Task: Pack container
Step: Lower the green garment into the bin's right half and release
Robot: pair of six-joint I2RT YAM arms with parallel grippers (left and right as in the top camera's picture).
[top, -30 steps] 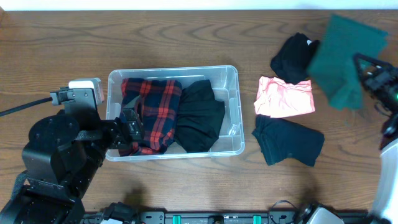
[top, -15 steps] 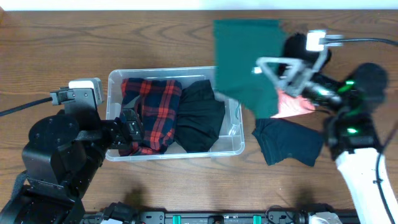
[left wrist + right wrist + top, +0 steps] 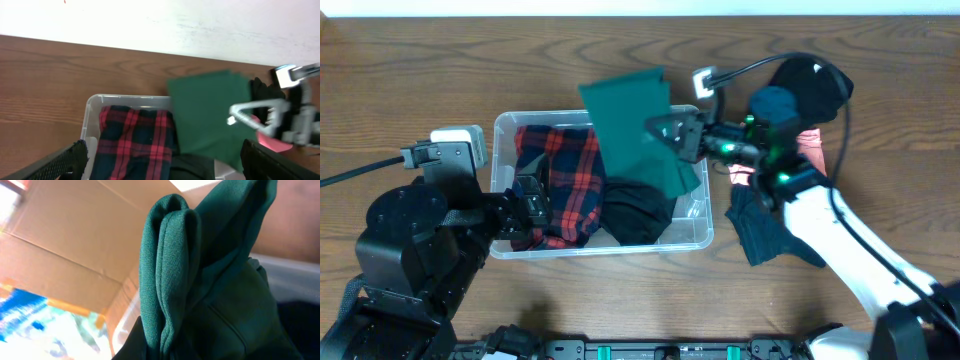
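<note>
Overhead: the container point(image 3: 696, 236) sits left of centre on the wooden table point(image 3: 440, 60), holding a red plaid garment point(image 3: 558, 175) and a black garment point(image 3: 642, 208). The right gripper point(image 3: 667, 131) is clamped on a green cloth point(image 3: 632, 120) hanging over the bin's far rim, its fingertips in front of the cloth. The left gripper point(image 3: 528, 212) is at the bin's left end, jaws spread wide. The right arm hides most of a pink garment point(image 3: 812, 150).

Left wrist: the black fingers point(image 3: 70, 159) are cut off at the lower corners, as is the bin's near half.

Right wrist: green folds fill the middle of the frame, covering the fingers. A blurred cardboard box point(image 3: 60, 245) lies behind.
</note>
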